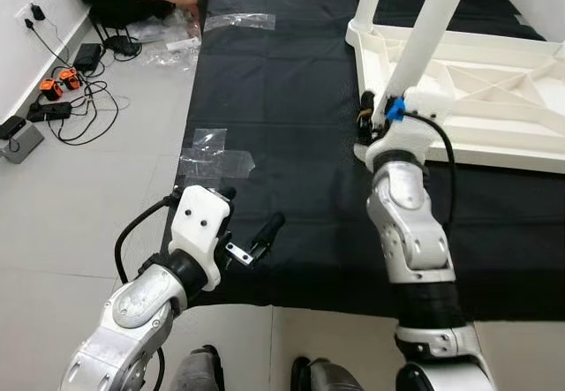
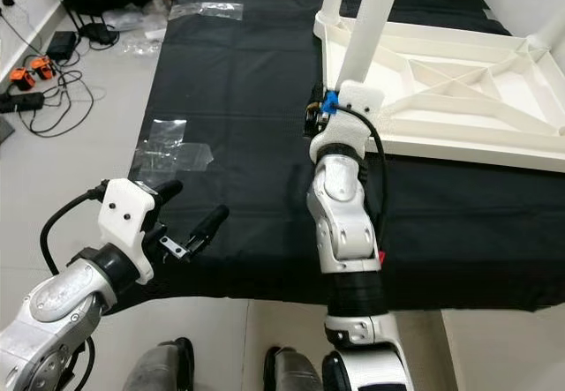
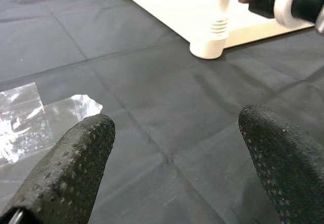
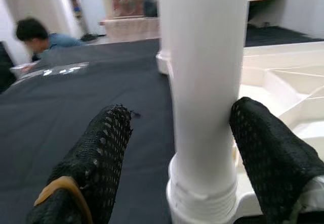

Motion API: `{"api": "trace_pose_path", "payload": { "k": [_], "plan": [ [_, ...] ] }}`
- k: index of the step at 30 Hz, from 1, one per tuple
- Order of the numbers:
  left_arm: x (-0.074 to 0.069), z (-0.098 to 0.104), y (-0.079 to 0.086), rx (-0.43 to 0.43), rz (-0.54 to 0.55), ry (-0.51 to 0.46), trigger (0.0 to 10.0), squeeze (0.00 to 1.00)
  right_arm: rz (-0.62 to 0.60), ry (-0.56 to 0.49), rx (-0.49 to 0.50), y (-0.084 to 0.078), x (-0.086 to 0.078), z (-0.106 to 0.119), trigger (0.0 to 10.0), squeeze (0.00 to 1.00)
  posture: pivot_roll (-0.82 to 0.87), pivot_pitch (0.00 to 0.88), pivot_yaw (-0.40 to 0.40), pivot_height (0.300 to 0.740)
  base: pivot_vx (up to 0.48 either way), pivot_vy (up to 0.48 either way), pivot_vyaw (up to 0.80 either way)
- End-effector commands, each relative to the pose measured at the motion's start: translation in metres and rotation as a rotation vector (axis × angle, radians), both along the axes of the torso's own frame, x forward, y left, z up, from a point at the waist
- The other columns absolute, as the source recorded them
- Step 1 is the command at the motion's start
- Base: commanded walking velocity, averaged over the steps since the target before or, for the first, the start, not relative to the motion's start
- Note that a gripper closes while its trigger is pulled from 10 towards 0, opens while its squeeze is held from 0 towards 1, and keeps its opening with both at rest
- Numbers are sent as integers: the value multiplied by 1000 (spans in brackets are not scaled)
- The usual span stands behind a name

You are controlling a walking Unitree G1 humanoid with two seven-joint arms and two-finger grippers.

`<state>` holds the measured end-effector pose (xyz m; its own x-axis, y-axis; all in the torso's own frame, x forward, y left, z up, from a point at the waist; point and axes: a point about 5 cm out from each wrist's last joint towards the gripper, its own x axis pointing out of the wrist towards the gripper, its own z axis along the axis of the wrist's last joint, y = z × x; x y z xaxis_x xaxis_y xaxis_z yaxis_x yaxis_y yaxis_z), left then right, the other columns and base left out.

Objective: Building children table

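Here the right gripper [image 4: 177, 133] sits at the base of a white table leg [image 4: 205, 72], its fingers [image 4: 101, 148] spread with the leg between them; one touches it, the other stands off. The leg rises from the corner of the upturned white tabletop [image 1: 494, 73] on a black cloth [image 1: 282, 126]. The left gripper [image 3: 174, 148] hovers wide open over the cloth, the corner well beyond its fingertips and clear plastic wrap [image 3: 30, 113] beside one finger.

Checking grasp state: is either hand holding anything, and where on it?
Right hand straddles the white table leg near its threaded base, one finger touching, the other apart: not clamped. Left hand is open over the black mat, holding nothing.
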<state>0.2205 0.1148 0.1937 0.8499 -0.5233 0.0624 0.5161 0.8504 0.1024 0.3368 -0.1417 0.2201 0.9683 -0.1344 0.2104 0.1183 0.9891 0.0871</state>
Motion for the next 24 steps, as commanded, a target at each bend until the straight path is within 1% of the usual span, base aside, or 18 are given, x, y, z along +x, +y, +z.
{"api": "trace_pose_path", "payload": {
  "k": [1, 4, 5, 6, 8, 9, 10, 11, 12, 13, 14, 15, 17, 18, 20, 21, 23, 24],
  "plan": [
    [1, -2, 0, 6, 4, 5, 10000, 0, 39, -4, 13, -2, -5, -1, 10000, 0, 89, 160, -59, 740, 0, 0, 0],
    [1, -3, 1, 5, 4, 4, 10000, 0, 116, 5, 13, -5, -13, -7, 10000, 0, 86, 161, -59, 740, 0, 0, 0],
    [1, -3, 1, 5, 4, 4, 10000, 0, 116, 5, 13, -5, -13, -7, 10000, 0, 86, 161, -59, 740, 0, 0, 0],
    [1, -3, 0, 4, 3, 3, 10000, 0, 175, 28, -23, -11, -21, -17, 10000, 0, 82, 160, -58, 740, 0, 0, 0],
    [1, -2, 0, 2, 3, 2, 10000, 0, 185, 35, -37, -14, -24, -19, 10000, 0, 82, 160, -58, 740, 0, 0, 0],
    [1, -2, 0, 2, 2, 1, 10000, 0, 205, 60, -59, -22, -28, -27, 10000, 0, 83, 161, -60, 740, 0, 0, 0],
    [1, -2, 0, 2, 2, 1, 10000, 0, 205, 60, -59, -22, -28, -27, 10000, 0, 83, 161, -60, 740, 0, 0, 0],
    [1, -2, -1, 0, 2, 1, 10000, 0, 227, 93, -87, -33, -31, -36, 10000, 0, 77, 162, -59, 740, 0, 0, 0],
    [1, -2, -1, 0, 2, 1, 10000, 0, 227, 93, -87, -33, -31, -36, 10000, 0, 77, 162, -59, 740, 0, 0, 0],
    [1, -2, -1, -1, -1, 0, 10000, 0, 246, 133, -116, -46, -33, -46, 10000, 0, 75, 165, -57, 740, 0, 0, 0],
    [1, -2, -1, -1, -4, 0, 10000, 0, 258, 158, -135, -55, -35, -51, 10000, 0, 75, 165, -57, 740, 0, 0, 0],
    [1, -2, -1, -1, -4, 0, 10000, 0, 258, 158, -135, -55, -35, -51, 10000, 0, 75, 165, -57, 740, 0, 0, 0],
    [0, -3, -1, -1, -5, 2, 10000, 0, 255, 183, -188, -73, -29, -53, 10000, 0, 76, 167, -58, 740, 0, 0, 0],
    [0, -3, -1, -1, -5, 2, 10000, 0, 255, 183, -188, -73, -29, -53, 10000, 0, 76, 167, -58, 740, 0, 0, 0],
    [0, -3, -2, -1, -5, 2, 10000, 0, 251, 195, -271, -87, -19, -49, 10000, 0, 74, 169, -58, 740, 0, 0, 0],
    [0, -3, -2, -1, -5, 2, 10000, 0, 251, 195, -271, -87, -19, -49, 10000, 0, 74, 169, -58, 740, 0, 0, 0],
    [0, -2, -3, -3, -8, 0, 10000, 0, 267, 197, -356, -97, -6, -39, 10000, 0, 77, 170, -60, 740, 0, 0, 0],
    [0, -2, -3, -3, -8, 0, 10000, 0, 267, 197, -356, -97, -6, -39, 10000, 0, 77, 170, -60, 740, 0, 0, 0]
  ]
}}
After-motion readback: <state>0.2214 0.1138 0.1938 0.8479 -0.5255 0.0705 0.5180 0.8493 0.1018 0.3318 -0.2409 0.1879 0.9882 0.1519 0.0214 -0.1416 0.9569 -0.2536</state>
